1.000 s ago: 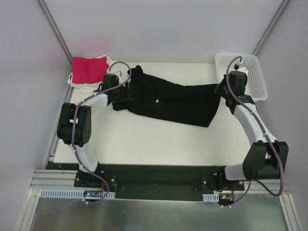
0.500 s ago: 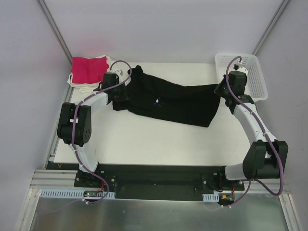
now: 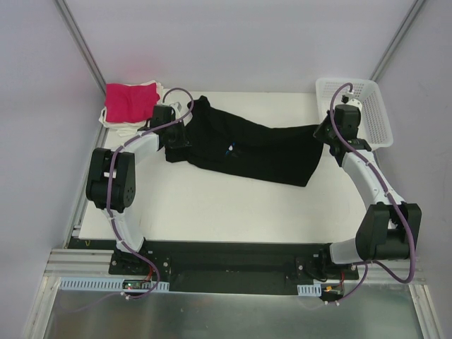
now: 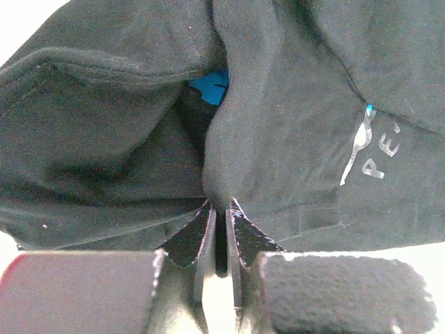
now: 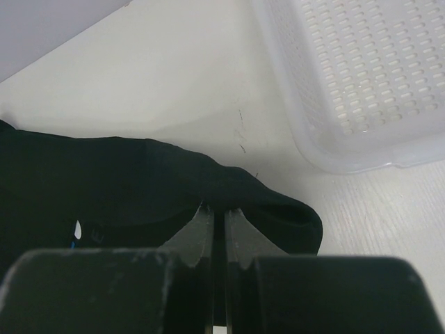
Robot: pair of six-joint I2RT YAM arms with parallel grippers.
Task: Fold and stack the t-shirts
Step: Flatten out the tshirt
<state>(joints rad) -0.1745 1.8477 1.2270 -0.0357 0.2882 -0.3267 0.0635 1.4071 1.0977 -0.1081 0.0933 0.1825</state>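
Across the white table (image 3: 212,205), from 11 o'clock to 2 o'clock, the large black cloth t-shirt (image 3: 247,150) lies stretched between both arms. The left gripper (image 4: 219,209) pinches a ridge of its cloth, and the right gripper (image 5: 217,212) clamps the opposite edge near the white plastic mesh basket (image 5: 348,83). I judge this the start of a fold: both ends should next lift together. Only the left wrist view shows the blue print (image 4: 208,87). Only the overhead view shows the folded magenta-pink shirt (image 3: 129,101) at 10 o'clock.

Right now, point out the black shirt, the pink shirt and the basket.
black shirt (image 3: 268,152), top view, middle of the cloth.
pink shirt (image 3: 129,101), top view, its folded middle.
basket (image 3: 372,106), top view, bare mesh, right side.
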